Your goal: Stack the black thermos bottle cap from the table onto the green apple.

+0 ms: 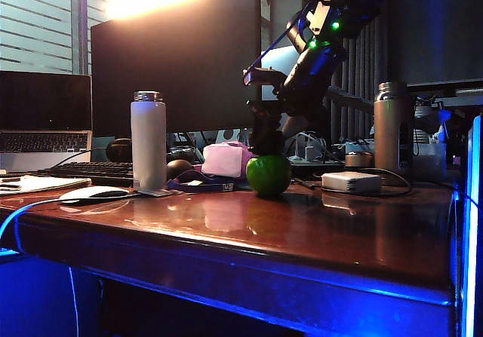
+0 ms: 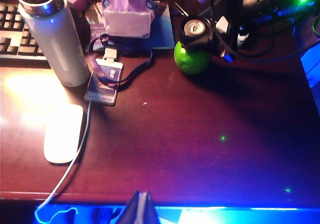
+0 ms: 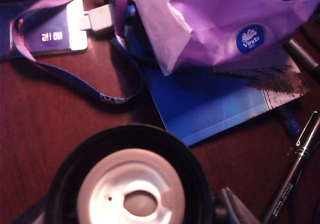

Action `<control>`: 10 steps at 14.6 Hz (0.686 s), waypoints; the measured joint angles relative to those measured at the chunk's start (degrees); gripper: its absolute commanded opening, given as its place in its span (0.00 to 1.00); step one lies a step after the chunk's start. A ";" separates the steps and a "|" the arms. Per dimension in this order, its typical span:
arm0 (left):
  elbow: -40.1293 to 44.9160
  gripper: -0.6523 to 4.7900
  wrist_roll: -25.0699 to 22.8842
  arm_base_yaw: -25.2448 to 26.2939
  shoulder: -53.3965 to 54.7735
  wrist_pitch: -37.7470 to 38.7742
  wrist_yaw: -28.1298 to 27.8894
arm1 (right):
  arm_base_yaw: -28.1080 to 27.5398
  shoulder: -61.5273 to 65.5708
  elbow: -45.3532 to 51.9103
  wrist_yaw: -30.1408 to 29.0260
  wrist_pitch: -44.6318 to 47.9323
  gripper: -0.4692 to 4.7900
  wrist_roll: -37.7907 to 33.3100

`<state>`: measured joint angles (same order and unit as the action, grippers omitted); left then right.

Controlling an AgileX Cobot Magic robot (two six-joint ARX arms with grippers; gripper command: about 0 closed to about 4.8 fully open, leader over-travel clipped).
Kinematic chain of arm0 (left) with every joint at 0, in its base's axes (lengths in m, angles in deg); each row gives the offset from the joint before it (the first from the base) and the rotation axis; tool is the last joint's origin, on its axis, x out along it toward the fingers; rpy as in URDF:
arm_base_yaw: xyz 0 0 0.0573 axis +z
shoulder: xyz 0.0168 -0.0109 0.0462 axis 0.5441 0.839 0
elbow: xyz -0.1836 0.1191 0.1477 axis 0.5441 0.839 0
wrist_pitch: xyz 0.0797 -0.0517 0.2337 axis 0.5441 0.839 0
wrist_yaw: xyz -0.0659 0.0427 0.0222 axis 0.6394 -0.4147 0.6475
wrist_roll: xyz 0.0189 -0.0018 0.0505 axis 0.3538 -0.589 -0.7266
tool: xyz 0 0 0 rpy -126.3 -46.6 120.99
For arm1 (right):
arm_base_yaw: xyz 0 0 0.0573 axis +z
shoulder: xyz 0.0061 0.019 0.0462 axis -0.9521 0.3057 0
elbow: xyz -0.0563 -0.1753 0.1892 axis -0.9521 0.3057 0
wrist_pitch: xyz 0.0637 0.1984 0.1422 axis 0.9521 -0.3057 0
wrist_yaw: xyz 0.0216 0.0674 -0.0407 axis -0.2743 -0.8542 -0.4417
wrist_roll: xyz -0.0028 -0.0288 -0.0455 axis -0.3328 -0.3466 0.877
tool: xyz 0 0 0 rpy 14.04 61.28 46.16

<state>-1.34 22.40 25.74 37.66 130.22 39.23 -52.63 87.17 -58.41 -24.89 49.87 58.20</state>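
Right gripper (image 2: 207, 29) flanks black thermos bottle cap (image 3: 132, 184) near "Vinda" pack (image 3: 225, 18).

Open white cylindrical thermos bottle (image 1: 148, 139) stands upright near the table's left side. Flat white mouse (image 2: 62, 133) lies in front of it, cable running past. ID card on a purple lanyard (image 2: 104, 81) lies to their right. Pink tissue pack (image 3: 220, 21) rests on a blue booklet (image 3: 210, 101). Black pen (image 3: 295, 164) lies beside the booklet.

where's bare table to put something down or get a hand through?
Bare: the table between mouse, green apple and front edge. Crowded: behind, around the white bottle, lanyard badge, tissue pack. Right gripper flanks the black thermos bottle cap; left gripper at front edge.
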 measured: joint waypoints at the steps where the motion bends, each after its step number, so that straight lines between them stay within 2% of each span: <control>1: -0.02 0.11 0.00 0.00 0.00 -0.22 0.00 | 0.00 0.04 0.04 -0.02 -1.29 1.00 0.04; 10: 0.00 0.11 0.00 0.00 0.00 -0.22 0.00 | 0.00 -2.45 0.09 0.00 -2.47 1.00 1.16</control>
<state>-1.34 22.40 25.74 37.66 130.00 39.23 -52.63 84.72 -58.32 -24.89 47.40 59.36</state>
